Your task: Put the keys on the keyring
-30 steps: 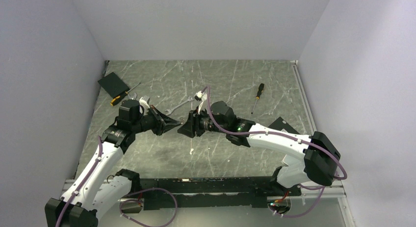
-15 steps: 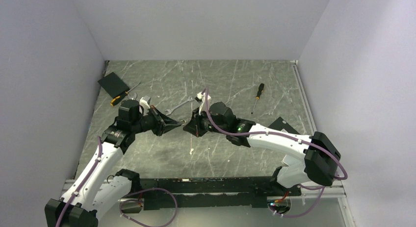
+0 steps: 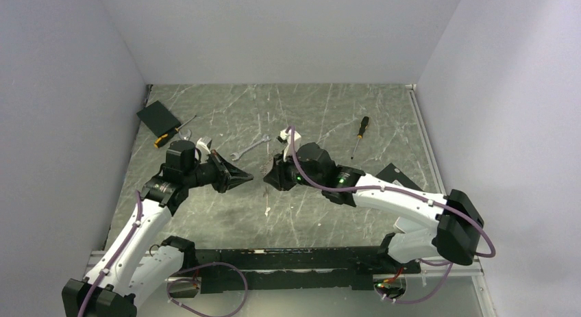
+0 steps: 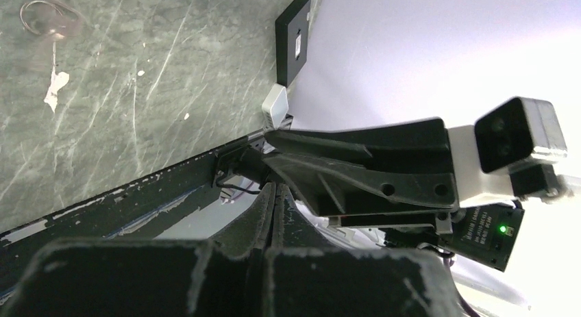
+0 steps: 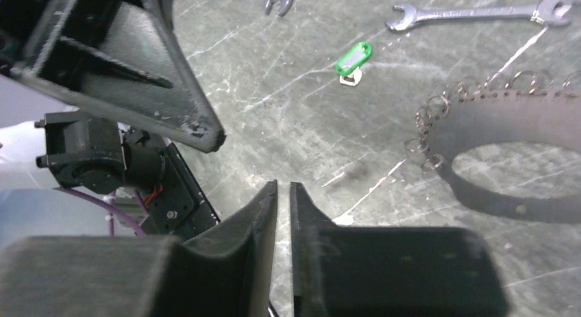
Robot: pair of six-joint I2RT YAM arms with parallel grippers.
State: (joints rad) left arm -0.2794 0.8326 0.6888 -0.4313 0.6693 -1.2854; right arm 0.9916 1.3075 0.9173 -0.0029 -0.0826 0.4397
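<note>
The small green-headed key (image 5: 353,58) lies flat near the middle of the marbled table (image 5: 274,77), with the wire keyring (image 5: 428,118) nearby. The left gripper (image 4: 274,192) is pressed together, empty; the right gripper (image 5: 283,188) stands a slit apart, empty. Key: light, stiff, probably slippery, so pinch its plastic head. Keyring: thin.

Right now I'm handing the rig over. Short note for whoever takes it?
Left pincer: shut, nothing seen in it.
Right pincer: open by a slit, empty. The two tips face each other, apart.
Keyring: lying on the table, not held.
Green key: on the table, apart from the keyring. Silver key: not made out.
Done: no key on the keyring.
Left: grasp the keyring and thread the keys on.
</note>
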